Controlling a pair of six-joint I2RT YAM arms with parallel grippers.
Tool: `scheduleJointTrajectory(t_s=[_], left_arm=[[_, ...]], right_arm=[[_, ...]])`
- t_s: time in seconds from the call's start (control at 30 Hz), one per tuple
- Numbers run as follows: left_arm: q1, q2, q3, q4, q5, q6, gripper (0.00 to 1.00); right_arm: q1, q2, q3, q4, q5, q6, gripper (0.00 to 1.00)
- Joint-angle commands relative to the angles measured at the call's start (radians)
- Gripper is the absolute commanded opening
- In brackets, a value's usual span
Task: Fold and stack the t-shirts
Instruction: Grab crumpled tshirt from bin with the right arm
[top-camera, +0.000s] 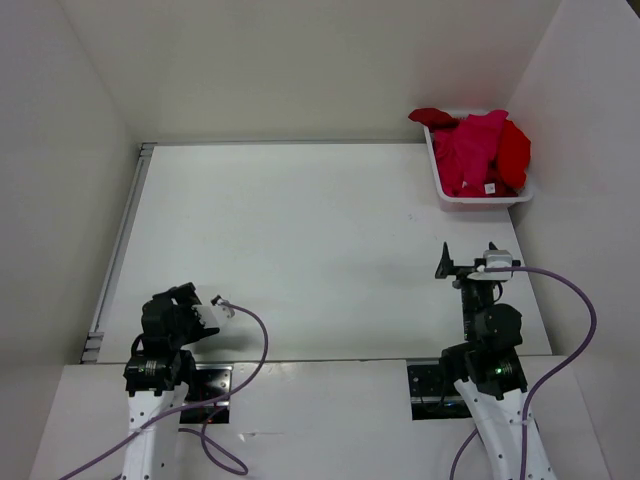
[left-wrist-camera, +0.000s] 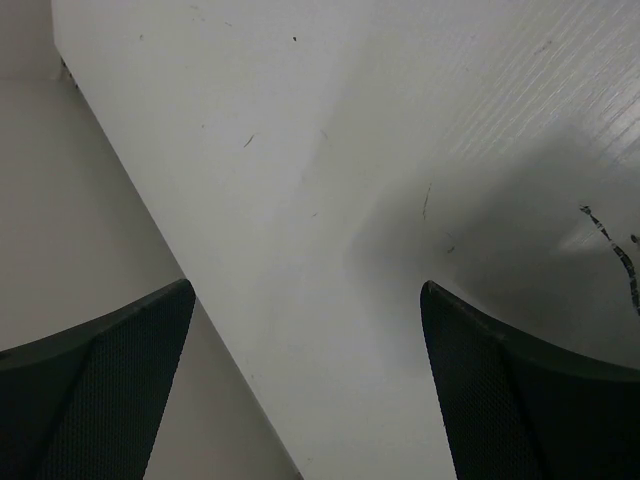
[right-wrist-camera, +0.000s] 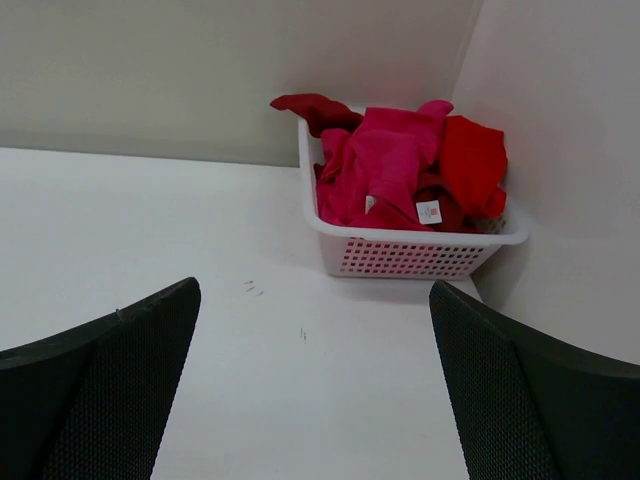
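The t-shirts lie bunched in a white mesh basket (top-camera: 478, 203) at the table's far right corner. A pinkish-crimson one (top-camera: 468, 152) is in the middle, a bright red one (top-camera: 513, 152) is on the right, and a dark maroon one (top-camera: 430, 117) hangs over the far rim. The right wrist view shows the same pile: pinkish-crimson (right-wrist-camera: 385, 160), bright red (right-wrist-camera: 472, 160), maroon (right-wrist-camera: 312, 108), a white tag (right-wrist-camera: 429, 211) and the basket's wall (right-wrist-camera: 405, 258). My right gripper (top-camera: 458, 265) (right-wrist-camera: 315, 286) is open, well short of the basket. My left gripper (top-camera: 178, 297) (left-wrist-camera: 307, 290) is open over the near left table edge.
White walls close in the table at the back and on both sides. The right wall stands right beside the basket. A metal rail (top-camera: 115, 250) runs along the table's left edge. Purple cables (top-camera: 258, 352) trail from both wrists near the arm bases.
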Motion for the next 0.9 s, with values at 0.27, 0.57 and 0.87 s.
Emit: scheduleJointTrajectory(t_s=[0.27,0.57,0.87], left_arm=[[0.005,-0.119,-0.065,0.1,-0.07,0.21,1.0],[0.005,-0.119,-0.006,0.447,-0.098,0.085,1.0],[0.005,-0.11,0.04,0.435,-0.118,-0.226,1.0]], right_arm=[[-0.007,-0.077,-0.043,0.115,-0.231,-0.427,1.0],[-0.007,0.232,0.145,0.183,-0.506,-0.549,1.0],[-0.007,0.261,0.043,0.163,-0.369,-0.306,1.0]])
